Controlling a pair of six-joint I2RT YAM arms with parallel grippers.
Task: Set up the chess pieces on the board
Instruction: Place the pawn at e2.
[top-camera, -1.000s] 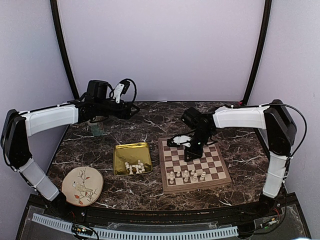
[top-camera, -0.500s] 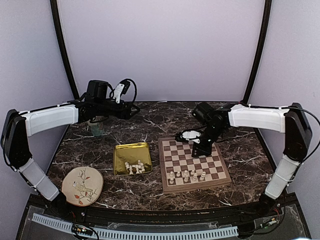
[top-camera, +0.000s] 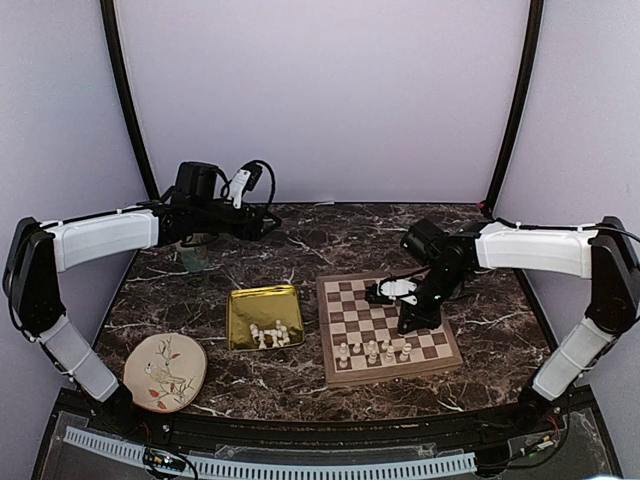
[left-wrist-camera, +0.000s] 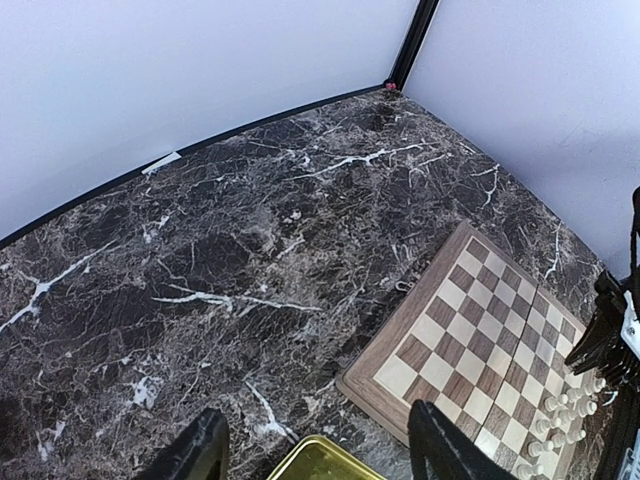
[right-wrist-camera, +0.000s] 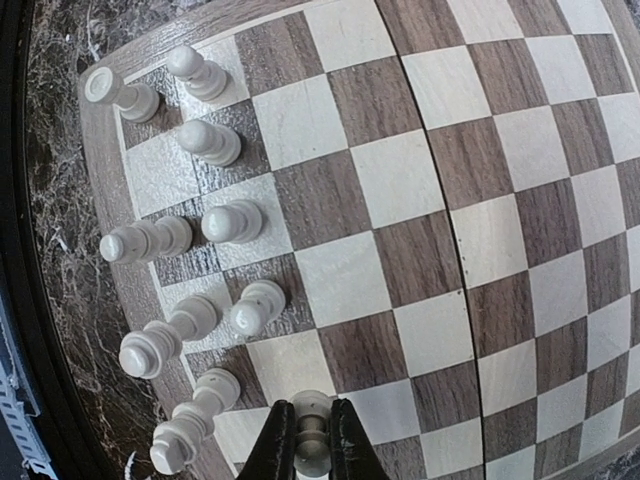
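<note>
1. My right gripper (right-wrist-camera: 310, 425) is pinched tight on one little white piece (right-wrist-camera: 312, 450). It's upright between my fingers, over the board (right-wrist-camera: 420, 200). I honestly can't tell if its base is touching the square or just above it.
2. Crowded spot, though. Eight other chess pieces (right-wrist-camera: 232, 222) stand in two short rows along the board's near edge, and the closest one (right-wrist-camera: 190, 418) is just beside my fingers.
3. From above, my right wrist hangs over the right-hand squares and hides a chunk of them.
4. My left gripper (left-wrist-camera: 318, 420) has its jaws standing well apart with nothing between them. It hovers over the marble table (left-wrist-camera: 200, 250) toward the back left, well away from the board.
5. A corner of the gold tray (left-wrist-camera: 320, 465) pokes in at the bottom of that wrist view.
6. The tray sits just left of the board, and more white pieces (top-camera: 270, 333) are heaped in its near half.
7. There's a plate (top-camera: 165, 372) with a bird drawing at the near left, well apart from all of it.
</note>
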